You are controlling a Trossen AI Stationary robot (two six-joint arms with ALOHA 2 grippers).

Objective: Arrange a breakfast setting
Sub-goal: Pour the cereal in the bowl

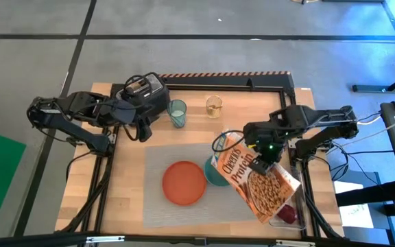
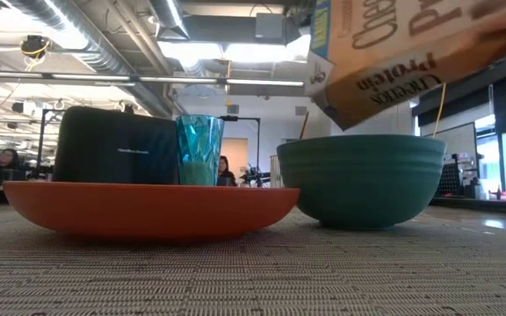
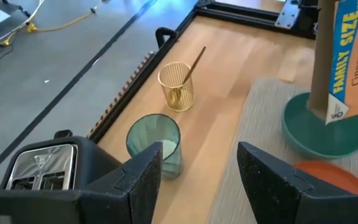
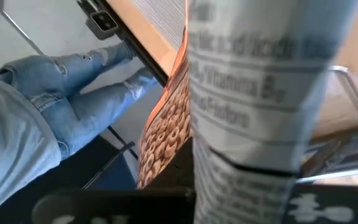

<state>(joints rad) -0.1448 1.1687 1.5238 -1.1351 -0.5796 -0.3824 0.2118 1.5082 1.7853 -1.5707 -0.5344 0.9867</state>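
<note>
The right gripper point(image 1: 261, 163) has its fingers clamped on a cereal box point(image 1: 258, 180), held tilted with its top corner over the teal bowl point(image 1: 214, 176). The bowl sits on the grey placemat point(image 1: 158, 161), just beside the orange plate point(image 1: 184, 182). The left gripper point(image 3: 194, 180), fingers spread and empty, hovers near the black toaster point(image 1: 146, 93) at the back of the bench point(image 1: 130, 182). The teal tumbler point(image 1: 177, 113) stands beside the toaster, off the placemat, with a gold wire cup point(image 1: 214, 106) near it holding the gold spoon point(image 3: 189, 71).

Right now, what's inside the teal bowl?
Nothing can be seen inside the bowl. The cereal box, held tilted over it by the right gripper, covers only part of it, and the low view shows only its wall.
</note>
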